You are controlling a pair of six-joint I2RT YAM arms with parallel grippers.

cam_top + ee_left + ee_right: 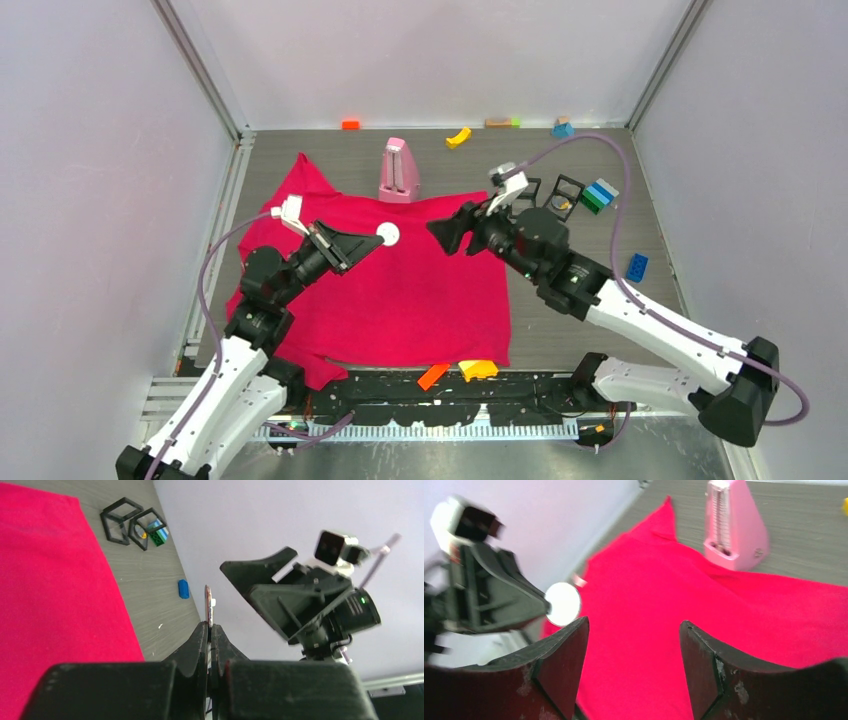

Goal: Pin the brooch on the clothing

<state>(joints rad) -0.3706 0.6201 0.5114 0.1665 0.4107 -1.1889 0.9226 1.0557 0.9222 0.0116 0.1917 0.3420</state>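
Note:
The crimson-pink T-shirt (400,280) lies spread flat on the table; it also shows in the left wrist view (45,580) and the right wrist view (704,610). My left gripper (372,240) is shut on a round white brooch (388,234) and holds it above the shirt. The brooch stands edge-on between the jaws in the left wrist view (208,605) and shows as a white disc in the right wrist view (563,603). My right gripper (440,232) is open and empty above the shirt, facing the brooch from the right, a short gap away.
A pink metronome (399,172) stands at the shirt's far edge. Black wire cubes (555,195) and blue-green bricks (600,195) lie at the back right, a blue brick (637,266) at the right. Orange (433,376) and yellow (478,369) pieces lie by the near edge.

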